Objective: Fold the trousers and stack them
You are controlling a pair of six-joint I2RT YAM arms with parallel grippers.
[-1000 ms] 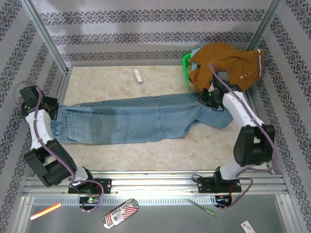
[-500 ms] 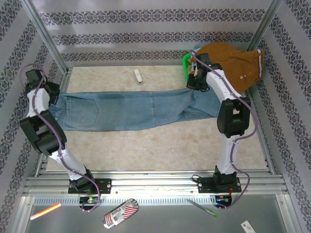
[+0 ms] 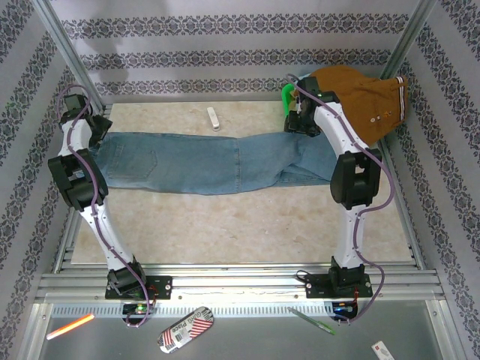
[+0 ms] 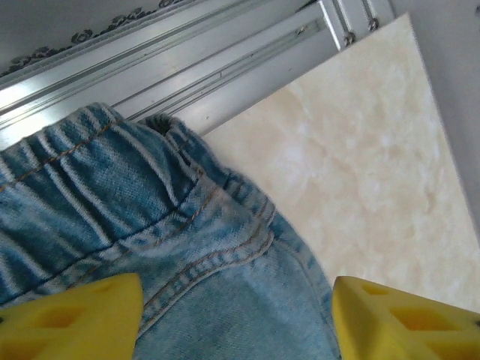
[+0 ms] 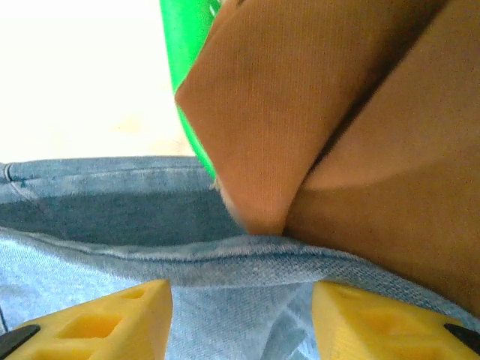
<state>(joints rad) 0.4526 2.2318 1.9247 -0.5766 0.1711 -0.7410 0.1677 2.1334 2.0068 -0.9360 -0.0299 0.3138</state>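
Trousers (image 3: 195, 161): lie flat and long across the surface (image 3: 240, 225), with the waistband at the left and the leg ends at the right.
Left gripper (image 4: 236, 322): spread, above the waistband, pinching nothing.
Right gripper (image 5: 240, 322): spread, above the leg ends, beside a brown garment (image 5: 360, 150) draped over a green basket (image 5: 184, 67).

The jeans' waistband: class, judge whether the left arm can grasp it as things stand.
Probably yes. The left gripper hangs open directly over the elastic waistband of the trousers, jaws apart, and nothing lies between it and the denim.
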